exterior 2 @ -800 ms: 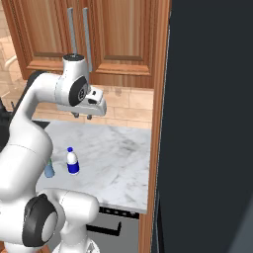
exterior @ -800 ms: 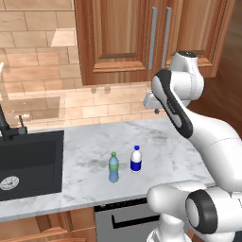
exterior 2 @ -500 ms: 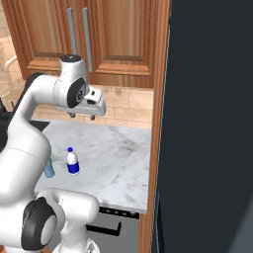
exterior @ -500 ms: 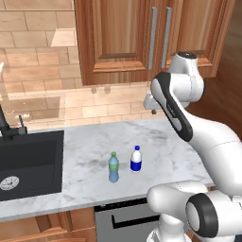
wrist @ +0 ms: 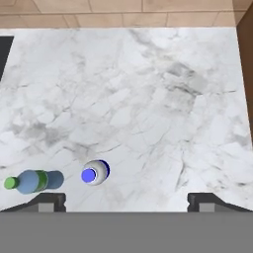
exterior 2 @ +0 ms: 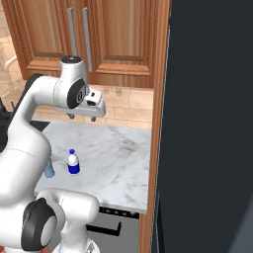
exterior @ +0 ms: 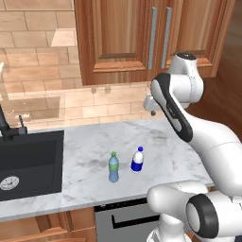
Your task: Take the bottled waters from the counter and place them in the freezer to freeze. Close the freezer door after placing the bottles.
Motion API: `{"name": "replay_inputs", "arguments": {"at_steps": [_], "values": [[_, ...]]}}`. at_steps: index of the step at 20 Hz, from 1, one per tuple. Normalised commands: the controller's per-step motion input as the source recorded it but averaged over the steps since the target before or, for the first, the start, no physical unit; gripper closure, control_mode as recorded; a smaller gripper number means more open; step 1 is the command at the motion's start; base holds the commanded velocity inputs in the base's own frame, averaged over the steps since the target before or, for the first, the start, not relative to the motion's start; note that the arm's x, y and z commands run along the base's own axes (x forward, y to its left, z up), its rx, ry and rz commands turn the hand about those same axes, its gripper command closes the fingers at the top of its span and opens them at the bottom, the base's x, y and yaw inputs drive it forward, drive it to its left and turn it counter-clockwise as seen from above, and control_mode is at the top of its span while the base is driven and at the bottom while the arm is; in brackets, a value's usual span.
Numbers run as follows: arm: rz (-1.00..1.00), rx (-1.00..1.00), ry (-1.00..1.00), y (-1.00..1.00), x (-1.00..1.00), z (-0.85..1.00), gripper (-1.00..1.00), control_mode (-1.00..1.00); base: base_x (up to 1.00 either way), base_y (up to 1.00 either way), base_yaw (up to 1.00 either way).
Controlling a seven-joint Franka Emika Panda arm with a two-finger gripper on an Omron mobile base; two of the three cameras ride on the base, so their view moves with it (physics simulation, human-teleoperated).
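Jaws (exterior 2: pixel 83 117) spread wide, empty, high above the table (exterior: pixel 85 156). Two bottles upright below and toward the sink side: blue-capped bottle (exterior: pixel 137 160) just beside green-capped bottle (exterior: pixel 113 167). Risk on descent: clipping the neighbour and toppling it, given that closeness.

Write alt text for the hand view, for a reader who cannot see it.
Looking down on a white-grey veined marble counter, two small plastic bottles stand apart near the lower left: a white one with a blue cap and a pale blue one with a green cap. The open claw hangs above, holding nothing.
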Motion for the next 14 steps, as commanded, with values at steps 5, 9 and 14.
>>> {"name": "replay_inputs", "arguments": {"at_steps": [5, 9, 14], "values": [[0.00, 0.03, 0.00, 0.00, 0.00, -0.19, -1.00, -1.00, 0.00, 0.00, 0.00], [0.00, 0.00, 0.00, 0.00, -0.02, -0.40, -1.00, -1.00, 0.00, 0.00, 0.00], [0.10, 0.02, 0.00, 0.00, 0.00, -0.49, -1.00, -1.00, 0.00, 0.00, 0.00]]}}
